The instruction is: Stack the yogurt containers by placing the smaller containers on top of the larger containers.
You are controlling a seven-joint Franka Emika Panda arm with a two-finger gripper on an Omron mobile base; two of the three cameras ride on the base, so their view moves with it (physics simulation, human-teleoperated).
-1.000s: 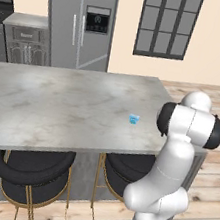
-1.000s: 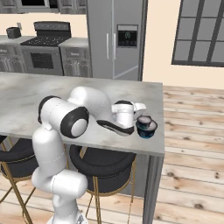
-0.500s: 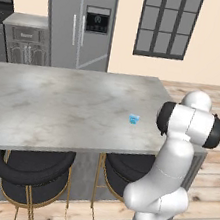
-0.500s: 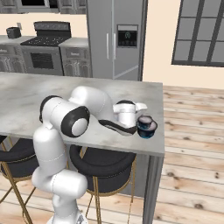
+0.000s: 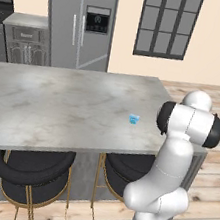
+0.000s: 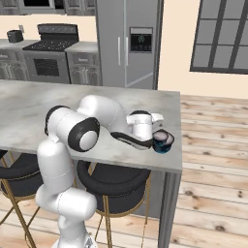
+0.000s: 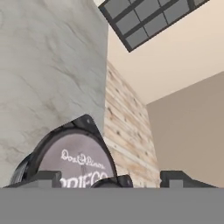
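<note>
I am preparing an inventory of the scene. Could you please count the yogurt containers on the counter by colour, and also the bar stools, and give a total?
Light-blue yogurt cup: 1
Dark yogurt cups with pale tops: 2, right by the end effector
Black bar stools: 2
Total: 5

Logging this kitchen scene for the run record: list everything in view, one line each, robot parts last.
Light-blue cup: one, translucent blue, alone on the counter.
Dark cups: two, near-black with pale lids, near the counter's right edge, at the gripper.
Island counter: one, grey marble.
Bar stools: two, black with gold legs, under the counter.
Fridge: one, steel, back wall.
Stove: one, dark, back left.
Window: one, dark frame.
Arm: one, white.
Gripper: one, beside the dark cups; opening unclear.
</note>
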